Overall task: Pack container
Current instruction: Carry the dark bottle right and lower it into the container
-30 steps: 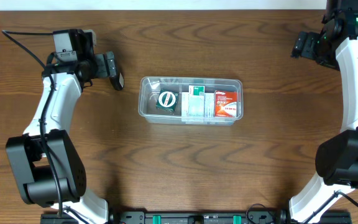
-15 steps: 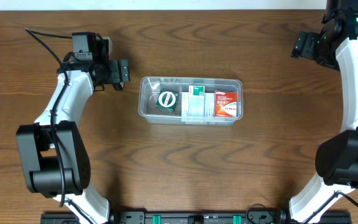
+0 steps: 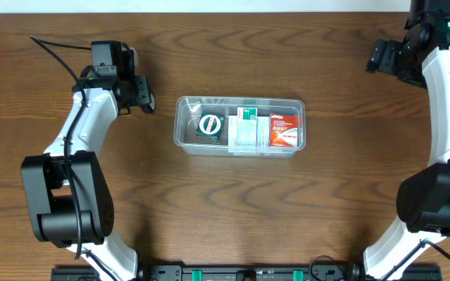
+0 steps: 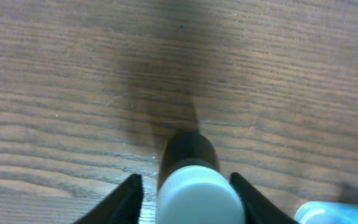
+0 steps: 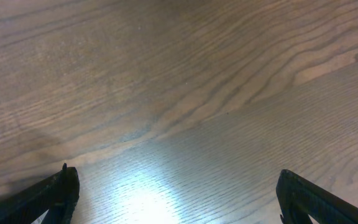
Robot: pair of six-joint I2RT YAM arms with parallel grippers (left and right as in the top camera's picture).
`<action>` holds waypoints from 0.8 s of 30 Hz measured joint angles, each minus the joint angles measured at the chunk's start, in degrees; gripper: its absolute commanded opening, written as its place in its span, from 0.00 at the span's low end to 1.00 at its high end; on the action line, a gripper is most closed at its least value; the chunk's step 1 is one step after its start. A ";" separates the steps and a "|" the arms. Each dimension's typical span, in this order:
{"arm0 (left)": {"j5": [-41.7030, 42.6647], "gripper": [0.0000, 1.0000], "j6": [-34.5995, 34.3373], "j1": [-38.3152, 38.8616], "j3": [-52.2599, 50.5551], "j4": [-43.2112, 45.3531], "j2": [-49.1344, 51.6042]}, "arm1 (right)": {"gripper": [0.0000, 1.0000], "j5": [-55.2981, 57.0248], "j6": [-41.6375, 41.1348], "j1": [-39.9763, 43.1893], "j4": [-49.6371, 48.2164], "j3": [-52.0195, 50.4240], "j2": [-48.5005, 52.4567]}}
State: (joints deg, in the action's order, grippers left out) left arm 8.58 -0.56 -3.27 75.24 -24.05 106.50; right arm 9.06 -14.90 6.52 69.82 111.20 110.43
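The clear container [image 3: 241, 99] sits mid-table, holding a green box with a round white top [image 3: 209, 125], a white and green box [image 3: 246, 127] and a red box [image 3: 285, 129]. Left of it, my left gripper [image 3: 145, 100] is low over the wood. In the left wrist view a dark bottle with a white cap [image 4: 199, 190] lies between the fingers, and my left gripper [image 4: 185, 179] is still closing toward the cap. My right gripper [image 3: 376, 57] hovers at the far right back. Its fingers stand wide apart over bare wood [image 5: 182, 199].
A pale blue-white rounded object [image 4: 316, 213] shows at the bottom right corner of the left wrist view, beside the bottle. Cables run from the left arm toward the table's back left [image 3: 53, 51]. Wood table surface [image 3: 233, 203] lies in front of the container.
The left arm swung right toward the container, then its fingers began closing from wide open toward the bottle. The right arm and the container have not moved.
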 measured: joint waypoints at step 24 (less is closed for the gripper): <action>-0.24 0.06 -3.93 0.00 -0.17 -0.61 -5.55 | 0.99 -0.02 0.00 0.00 0.00 0.00 0.00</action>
State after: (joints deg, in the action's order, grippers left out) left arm 8.34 -4.49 -3.27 75.07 -24.67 100.95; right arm 9.04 -14.90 6.52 69.82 111.20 110.43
